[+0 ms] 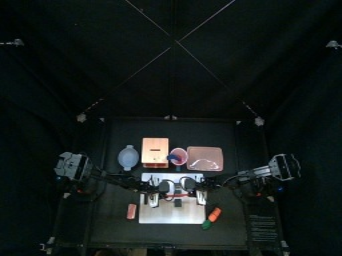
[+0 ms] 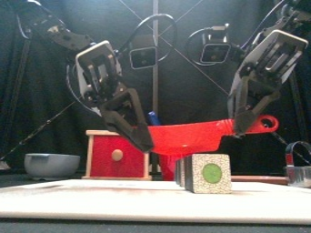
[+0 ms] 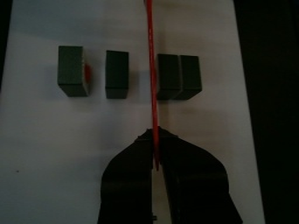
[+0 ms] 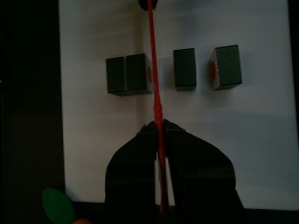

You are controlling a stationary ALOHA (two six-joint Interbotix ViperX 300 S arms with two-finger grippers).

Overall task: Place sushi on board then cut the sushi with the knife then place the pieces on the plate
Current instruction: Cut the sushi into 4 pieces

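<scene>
Arms slant in from both sides and lean inward, meeting low over the white board (image 2: pixel 109 193). We see the left gripper (image 2: pixel 144 141) pinching the blade end of the red knife (image 2: pixel 195 136), and the right gripper (image 2: pixel 246 127) is clamped on its handle end, so the knife hangs level between them. Just beneath lies the sushi roll (image 2: pixel 208 172) on the board: four dark green blocks, two apart, two touching, with the blade lined up between those pairs. The pink tray (image 1: pixel 205 157) lies behind the board
</scene>
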